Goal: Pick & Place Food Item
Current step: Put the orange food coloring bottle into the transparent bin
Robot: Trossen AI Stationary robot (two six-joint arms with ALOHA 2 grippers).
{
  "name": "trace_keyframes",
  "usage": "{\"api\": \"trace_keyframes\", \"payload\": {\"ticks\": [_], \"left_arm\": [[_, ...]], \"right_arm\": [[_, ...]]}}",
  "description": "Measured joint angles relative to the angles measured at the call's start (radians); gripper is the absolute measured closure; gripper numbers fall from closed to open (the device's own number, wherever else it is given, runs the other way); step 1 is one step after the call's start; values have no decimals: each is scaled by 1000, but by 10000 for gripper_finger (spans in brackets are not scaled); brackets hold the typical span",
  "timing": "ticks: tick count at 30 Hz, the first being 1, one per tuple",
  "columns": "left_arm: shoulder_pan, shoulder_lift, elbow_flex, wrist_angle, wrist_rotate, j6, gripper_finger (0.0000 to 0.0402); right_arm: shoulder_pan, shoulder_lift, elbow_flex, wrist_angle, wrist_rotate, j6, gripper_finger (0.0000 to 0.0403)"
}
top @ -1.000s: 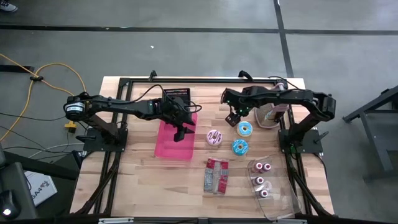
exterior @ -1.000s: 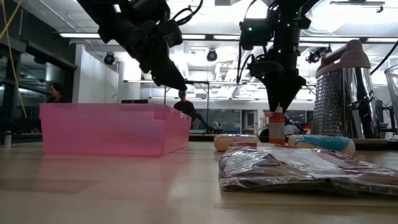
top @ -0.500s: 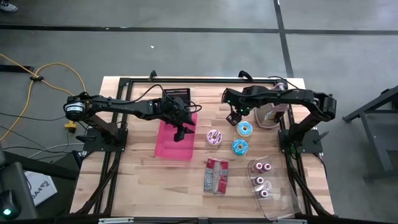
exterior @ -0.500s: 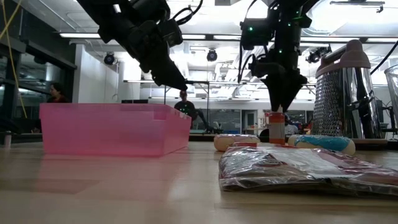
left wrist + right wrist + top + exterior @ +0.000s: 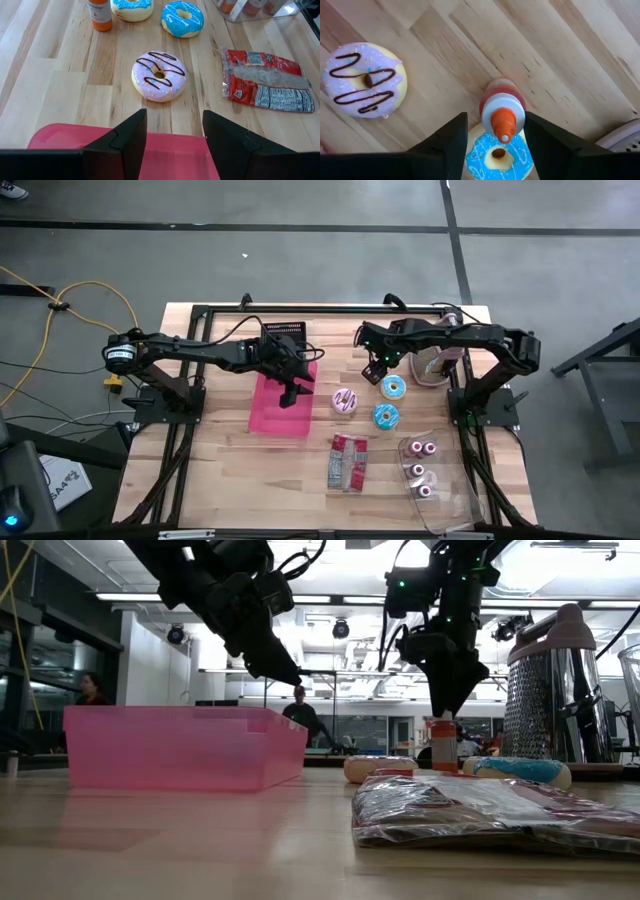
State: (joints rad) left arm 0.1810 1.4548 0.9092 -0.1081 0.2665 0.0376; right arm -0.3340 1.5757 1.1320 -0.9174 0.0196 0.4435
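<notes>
Right gripper poised over the orange sauce bottle, left gripper above the pink bin

The right gripper (image 5: 496, 145) hangs directly over the upright orange-capped sauce bottle (image 5: 502, 116), its fingers apart on either side of the cap and not touching it. The bottle stands on the wooden table (image 5: 225, 460), just beside a blue-iced doughnut (image 5: 393, 388), with a purple-iced doughnut (image 5: 346, 401) to its left. The left gripper (image 5: 174, 140) hovers over the pink bin (image 5: 275, 415), fingers apart, empty.

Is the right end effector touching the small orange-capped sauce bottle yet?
Apart. In the right wrist view the end effector has a finger on each side of the orange-capped bottle, with wood and doughnut showing in the gaps.
</notes>
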Motion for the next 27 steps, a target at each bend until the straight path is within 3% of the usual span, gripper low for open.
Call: {"api": "trace_keyframes", "payload": {"ticks": [8,21,27], "left_arm": [[0,0,0,0,0,0,215],[0,0,0,0,0,0,215],[0,0,0,0,0,0,215]], "right_arm": [[0,0,0,2,28,-3,232],[0,0,0,2,34,-4,293],[0,0,0,2,52,-6,294]]}}
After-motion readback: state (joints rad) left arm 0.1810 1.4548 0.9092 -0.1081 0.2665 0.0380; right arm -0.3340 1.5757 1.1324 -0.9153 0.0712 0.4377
